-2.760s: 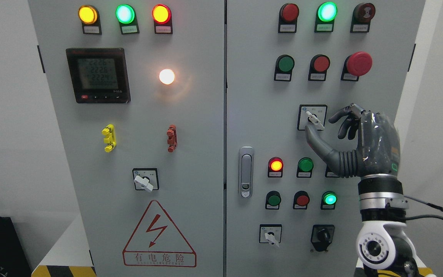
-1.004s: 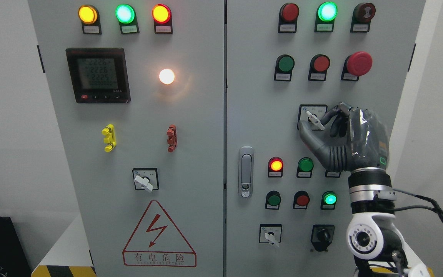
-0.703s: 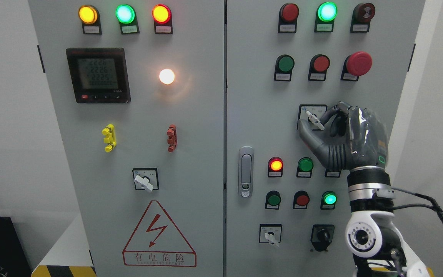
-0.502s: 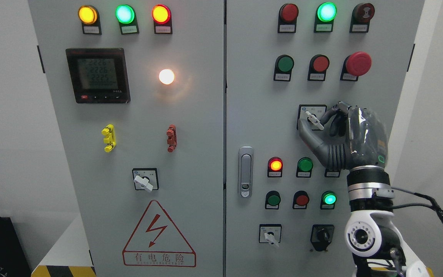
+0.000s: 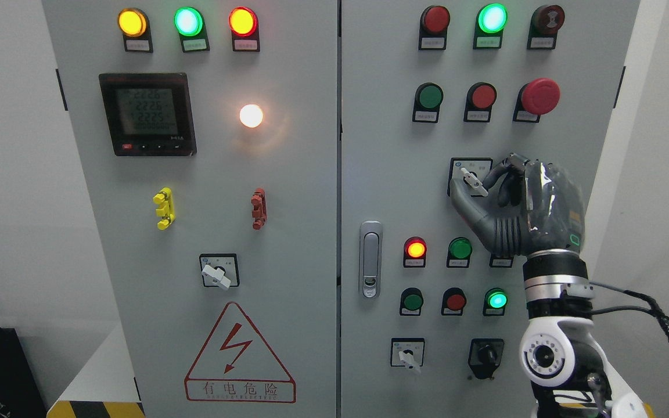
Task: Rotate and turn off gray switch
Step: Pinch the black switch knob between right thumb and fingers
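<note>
My right hand [image 5: 520,206] is pinching the gray switch [image 5: 473,180], thumb below its white lever and forefinger above. The lever is pointing down to the right. The gray switch is sitting below the red mushroom button [image 5: 539,96], above the lit red lamp [image 5: 415,249].

the cabinet [image 5: 288,191] stands upright, split into a left door and a right door. on the left door, the meter [image 5: 147,114] sits below three lamps [image 5: 187,22]; a rotary switch [image 5: 219,271] sits lower, just above the warning sign [image 5: 240,354]. on the right door, the gray switch [image 5: 471,177] lies mid-panel — the right hand [image 5: 520,206] rises from below right, thumb under it, fingers beside it. the door latch [image 5: 371,259] sits lower left of it.
</note>
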Motion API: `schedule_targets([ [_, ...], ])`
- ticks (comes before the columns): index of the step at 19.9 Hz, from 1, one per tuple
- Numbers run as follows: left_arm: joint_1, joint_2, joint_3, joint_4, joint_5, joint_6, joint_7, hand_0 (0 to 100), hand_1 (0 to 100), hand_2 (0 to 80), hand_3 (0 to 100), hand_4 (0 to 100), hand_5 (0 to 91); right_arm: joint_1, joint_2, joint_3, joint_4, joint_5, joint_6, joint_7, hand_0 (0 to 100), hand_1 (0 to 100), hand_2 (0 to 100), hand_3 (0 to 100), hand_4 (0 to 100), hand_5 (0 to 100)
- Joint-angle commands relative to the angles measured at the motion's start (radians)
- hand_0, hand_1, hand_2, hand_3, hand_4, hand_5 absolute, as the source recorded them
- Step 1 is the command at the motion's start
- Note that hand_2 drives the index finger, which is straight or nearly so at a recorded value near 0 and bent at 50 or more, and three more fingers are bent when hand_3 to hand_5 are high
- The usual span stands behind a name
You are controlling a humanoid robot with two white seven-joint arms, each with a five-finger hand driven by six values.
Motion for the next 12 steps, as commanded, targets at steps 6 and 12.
schedule_targets([
  [6, -0.009, -0.001, 0.008, -0.025, 0.020, 0.000, -0.001, 12, 39, 0.0, 0, 0, 0.0, -0.003, 0.000, 0.002, 0.005, 0.009, 0.019, 0.005, 16, 39, 67, 94, 95, 100],
  [12, -0.009, -0.001, 0.008, -0.025, 0.020, 0.000, -0.001, 12, 39, 0.0, 0, 0, 0.0, -0.005, 0.000, 0.002, 0.005, 0.009, 0.021, 0.005, 16, 39, 68, 94, 95, 100],
])
